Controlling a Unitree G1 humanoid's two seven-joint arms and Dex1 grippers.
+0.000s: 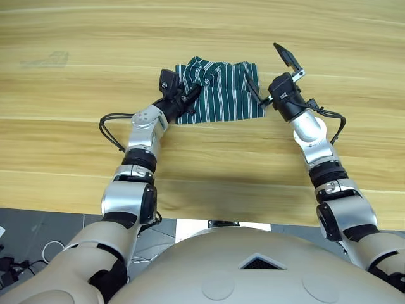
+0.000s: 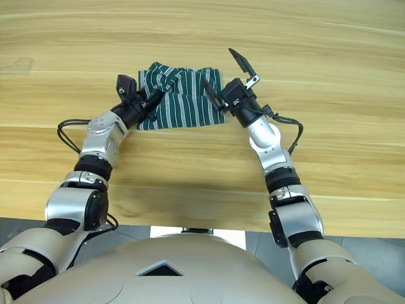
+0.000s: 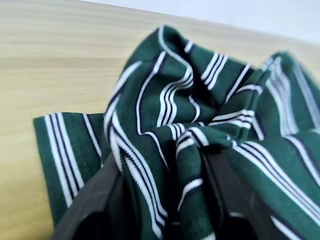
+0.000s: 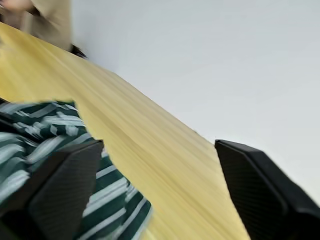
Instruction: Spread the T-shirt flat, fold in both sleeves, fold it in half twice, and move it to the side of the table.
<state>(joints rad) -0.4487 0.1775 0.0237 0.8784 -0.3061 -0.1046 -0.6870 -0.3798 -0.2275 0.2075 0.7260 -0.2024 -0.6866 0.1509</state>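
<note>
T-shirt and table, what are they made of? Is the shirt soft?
The T-shirt looks like soft knitted cloth, matte green with white stripes: it crumples into folds where the left gripper pinches it. The table looks like pale wood, smooth and slightly shiny, with long grain lines; it could be a wood-look coating.

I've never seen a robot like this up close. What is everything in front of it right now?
T-shirt: one, dark green with white stripes, partly bunched, on the table between the grippers.
table: one, light wood, under the T-shirt.
cables: a few, white and black, on the dark floor off the table's near edge, robot's left.
left gripper: one, black, shut on the T-shirt's bunched left edge.
right gripper: one, black, open, one finger at the T-shirt's right edge, the other raised.
</note>
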